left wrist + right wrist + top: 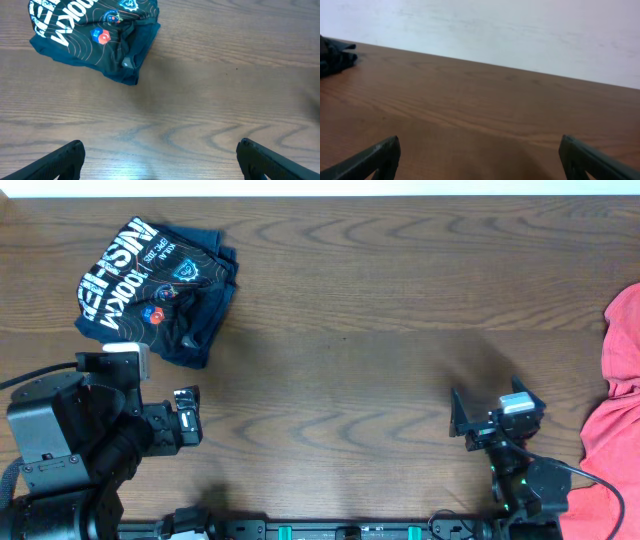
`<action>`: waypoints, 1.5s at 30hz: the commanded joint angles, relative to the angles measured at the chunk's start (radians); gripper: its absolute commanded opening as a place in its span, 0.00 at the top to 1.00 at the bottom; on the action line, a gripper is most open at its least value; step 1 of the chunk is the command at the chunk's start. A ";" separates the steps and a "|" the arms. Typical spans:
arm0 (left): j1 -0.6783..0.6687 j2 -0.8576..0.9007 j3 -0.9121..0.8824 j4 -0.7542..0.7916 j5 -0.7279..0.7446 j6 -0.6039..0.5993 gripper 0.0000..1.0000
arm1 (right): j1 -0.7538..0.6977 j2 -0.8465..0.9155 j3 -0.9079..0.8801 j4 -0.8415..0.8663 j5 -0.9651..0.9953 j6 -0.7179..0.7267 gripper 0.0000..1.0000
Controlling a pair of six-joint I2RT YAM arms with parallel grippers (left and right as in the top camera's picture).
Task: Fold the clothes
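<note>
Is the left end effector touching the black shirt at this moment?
Apart. In the left wrist view, a wide band of bare table lies between the open left end effector and the black shirt.

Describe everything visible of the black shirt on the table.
The black shirt is soft fabric with fine contour lines, big white lettering and small red and blue logos. It lies bunched into a compact, uneven bundle, edges loose, near the far left corner of the wooden table. Only the table touches it.
</note>
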 commanded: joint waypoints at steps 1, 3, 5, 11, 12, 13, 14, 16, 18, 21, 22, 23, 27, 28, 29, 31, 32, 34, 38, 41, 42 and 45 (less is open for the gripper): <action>-0.004 0.001 0.010 0.000 -0.006 -0.002 0.02 | -0.010 -0.010 -0.031 0.047 -0.027 -0.006 0.01; -0.004 0.001 0.010 0.000 -0.006 -0.002 0.02 | -0.010 -0.009 -0.034 0.051 -0.027 -0.006 0.01; -0.004 0.001 0.010 0.000 -0.006 -0.002 0.02 | -0.010 -0.009 -0.034 0.050 -0.027 -0.006 0.01; -0.004 0.001 0.010 0.000 -0.006 -0.002 0.02 | -0.010 -0.008 -0.034 0.051 -0.027 -0.006 0.01; -0.004 0.001 0.010 0.000 -0.006 -0.002 0.02 | -0.010 -0.008 -0.034 0.051 -0.027 -0.006 0.01; -0.004 0.001 0.010 -0.001 -0.006 -0.002 0.02 | -0.010 -0.008 -0.034 0.051 -0.027 -0.006 0.01; -0.004 0.001 0.010 0.000 -0.006 -0.002 0.02 | -0.010 -0.008 -0.034 0.051 -0.027 -0.006 0.01; -0.004 0.001 0.010 0.000 -0.005 -0.002 0.02 | -0.010 -0.008 -0.034 0.051 -0.027 -0.006 0.01; -0.004 0.001 0.010 0.000 -0.006 -0.002 0.02 | -0.010 -0.008 -0.034 0.050 -0.027 -0.006 0.01; -0.004 0.001 0.010 0.000 -0.006 -0.002 0.02 | -0.010 -0.008 -0.034 0.051 -0.027 -0.006 0.01; -0.004 0.001 0.010 0.000 -0.006 -0.002 0.02 | -0.010 -0.008 -0.034 0.051 -0.027 -0.006 0.01; -0.004 0.001 0.010 0.000 -0.005 -0.002 0.02 | -0.010 -0.008 -0.034 0.051 -0.027 -0.006 0.01; -0.004 0.001 0.010 0.000 -0.006 -0.002 0.02 | -0.010 -0.008 -0.034 0.051 -0.027 -0.006 0.01; -0.004 0.001 0.010 0.000 -0.005 -0.002 0.02 | -0.010 -0.008 -0.034 0.051 -0.027 -0.006 0.01; -0.004 0.001 0.010 0.000 -0.006 -0.002 0.02 | -0.010 -0.008 -0.034 0.051 -0.027 -0.006 0.01; -0.004 0.001 0.010 0.000 -0.006 -0.002 0.02 | -0.010 -0.008 -0.034 0.051 -0.027 -0.006 0.01; -0.004 -0.001 0.010 -0.002 -0.006 -0.002 0.02 | -0.010 -0.008 -0.034 0.051 -0.027 -0.006 0.01; -0.011 -0.014 0.010 -0.010 -0.006 -0.002 0.02 | -0.010 -0.008 -0.034 0.051 -0.027 -0.006 0.01; -0.036 -0.069 0.000 0.093 -0.031 0.024 0.02 | -0.010 -0.008 -0.034 0.051 -0.027 -0.006 0.01; -0.055 -0.133 -0.067 0.300 -0.019 0.024 0.02 | -0.010 -0.008 -0.034 0.051 -0.027 -0.006 0.01; -0.062 -0.156 -0.100 0.368 -0.019 0.025 0.02 | -0.010 -0.008 -0.034 0.051 -0.027 -0.006 0.01; -0.069 -0.250 -0.241 0.592 -0.005 0.024 0.02 | -0.010 -0.008 -0.034 0.051 -0.027 -0.006 0.01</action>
